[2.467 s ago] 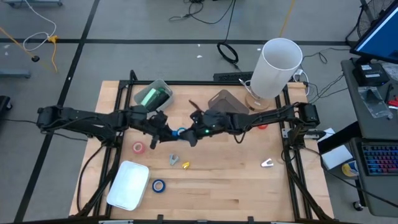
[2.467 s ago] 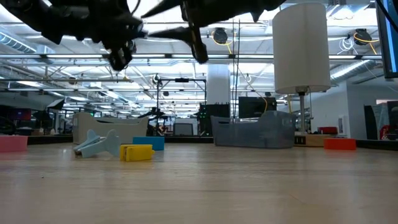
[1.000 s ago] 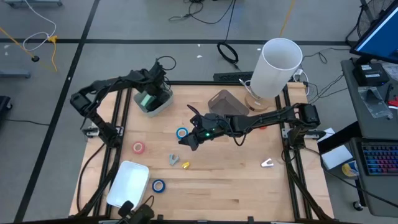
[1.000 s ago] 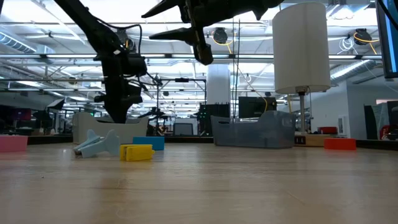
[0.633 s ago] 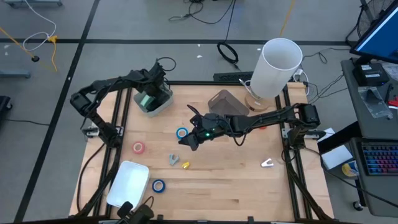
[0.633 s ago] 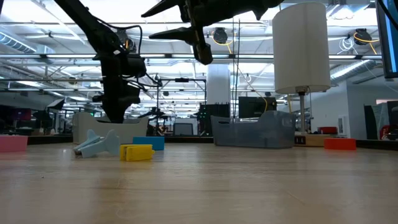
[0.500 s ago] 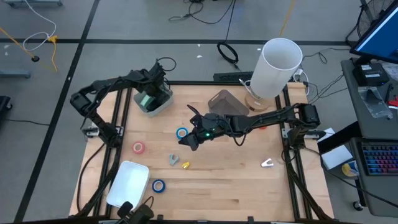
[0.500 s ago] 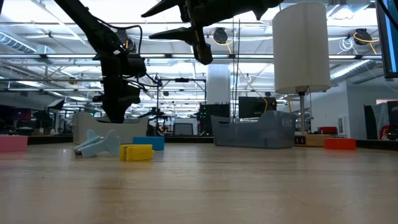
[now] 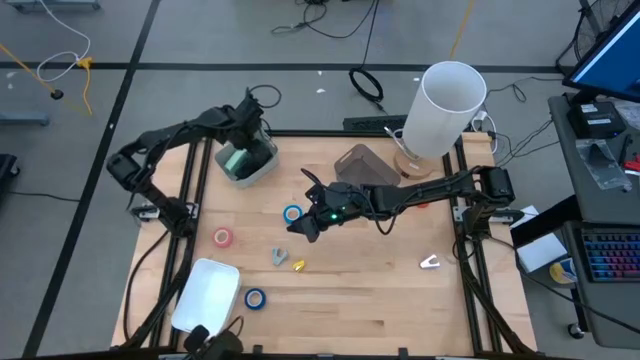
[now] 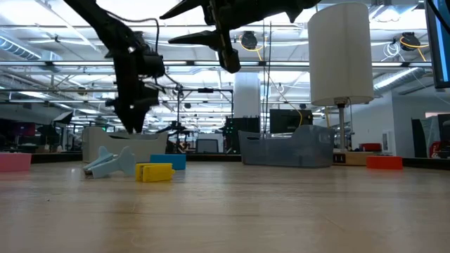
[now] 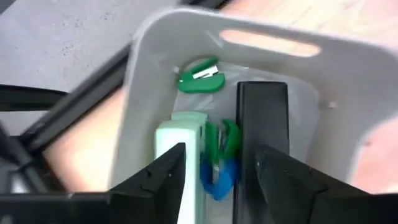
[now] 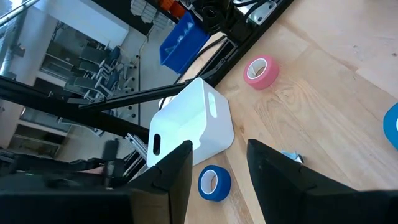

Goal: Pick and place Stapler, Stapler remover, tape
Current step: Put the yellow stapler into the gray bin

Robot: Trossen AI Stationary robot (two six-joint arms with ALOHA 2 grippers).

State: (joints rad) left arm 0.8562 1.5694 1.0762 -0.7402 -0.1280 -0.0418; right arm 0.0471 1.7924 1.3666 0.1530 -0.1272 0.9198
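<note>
Left gripper [image 11: 217,171] is hanging right over the grey bin [image 9: 262,165] at the table's far left corner, jaws spread and holding nothing. Straight below it in the bin lie a blue stapler remover [image 11: 217,177], a pale green stapler [image 11: 180,140] and a black stapler [image 11: 262,124] side by side. Right gripper [image 9: 298,226] hovers mid-table, fingers partly apart and empty; the blue tape roll [image 9: 292,213] sits just beside it, the pink roll [image 9: 222,237] farther out.
</note>
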